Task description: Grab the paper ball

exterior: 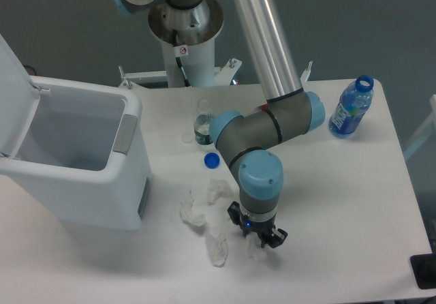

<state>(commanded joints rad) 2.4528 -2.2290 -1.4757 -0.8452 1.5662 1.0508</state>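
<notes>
Fingers point(261, 239) sit low over the paper ball point(255, 246), mostly hidden beneath them on the worktop point(340, 202); their spread is unclear. Off-centre closing could nudge the wad away.

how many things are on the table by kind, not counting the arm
white paper wads: 4 visible, the last partly hidden under the claw
plastic bottles: 2, a clear one and a blue-labelled one
blue bottle caps, loose: 1
white bins: 1
total: 8
</notes>
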